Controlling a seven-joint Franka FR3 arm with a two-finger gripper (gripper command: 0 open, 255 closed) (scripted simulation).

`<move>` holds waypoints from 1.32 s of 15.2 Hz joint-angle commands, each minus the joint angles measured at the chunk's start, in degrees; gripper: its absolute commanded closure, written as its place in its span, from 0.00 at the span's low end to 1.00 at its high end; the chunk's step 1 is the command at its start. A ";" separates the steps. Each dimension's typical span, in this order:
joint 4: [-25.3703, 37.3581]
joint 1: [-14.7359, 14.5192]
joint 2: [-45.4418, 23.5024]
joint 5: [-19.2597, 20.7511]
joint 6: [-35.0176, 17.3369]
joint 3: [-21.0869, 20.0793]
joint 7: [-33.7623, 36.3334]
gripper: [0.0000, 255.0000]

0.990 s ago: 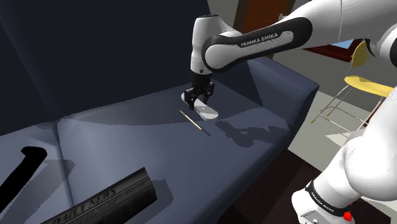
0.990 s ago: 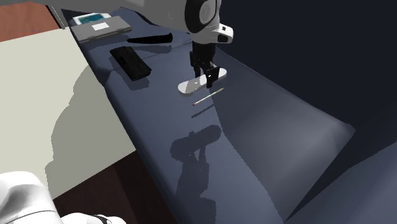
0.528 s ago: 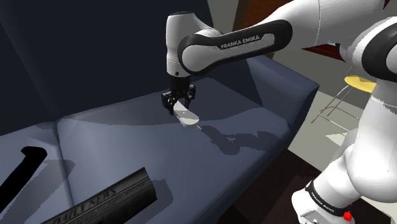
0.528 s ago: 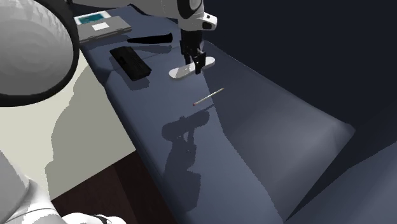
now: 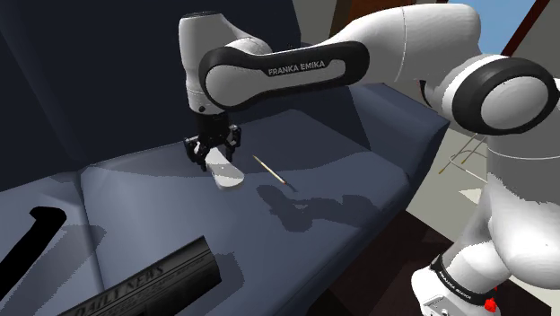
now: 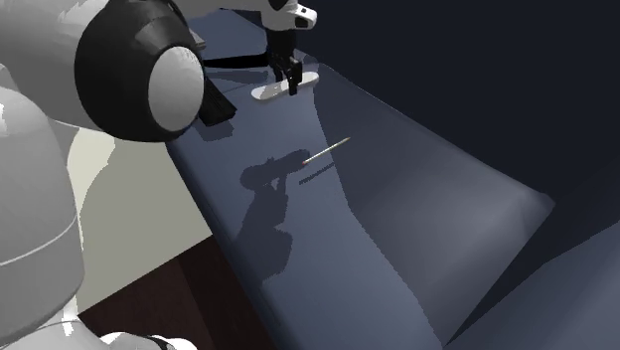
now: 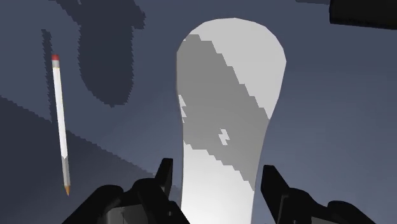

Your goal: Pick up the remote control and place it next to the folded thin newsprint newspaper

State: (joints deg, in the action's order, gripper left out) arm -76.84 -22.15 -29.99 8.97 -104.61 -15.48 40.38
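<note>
at the near end of the sofa seat (image 5: 269,242), low at the shoulder view's left, the folded newspaper (image 5: 148,285) lies dark with nothing placed beside it yet, so the placing is all left to do. farther along the cushion the gripper (image 5: 214,155) hangs over the seat with the white remote control (image 5: 230,178) in it, tilted, its free end drooping toward the fabric. i judge it clear of the cushion, so the pick-up looks done and the carry toward the paper is the step in hand, with a fair stretch of seat between them. in the wrist view the fingers (image 7: 167,175) stand narrowly apart, each against a long side of the remote near its end, clasping it. just beyond, a pencil (image 5: 272,171) lies flat on the seat, apart from the remote. behind it all rises the dark back cushion (image 5: 108,81).
</note>
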 commanded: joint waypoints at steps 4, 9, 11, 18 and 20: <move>23.07 -6.76 -14.01 2.44 9.15 0.37 3.23 1.00; 31.35 -9.18 -20.04 3.10 11.30 0.88 3.78 1.00; 28.79 -8.82 -19.49 3.09 9.34 0.82 3.98 1.00; 22.34 -8.00 -18.96 3.21 3.56 0.79 4.53 1.00; 20.97 -7.85 -19.07 3.28 2.10 0.82 4.66 1.00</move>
State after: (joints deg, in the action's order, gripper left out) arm -54.97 -30.15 -49.12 12.22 -101.63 -14.67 45.01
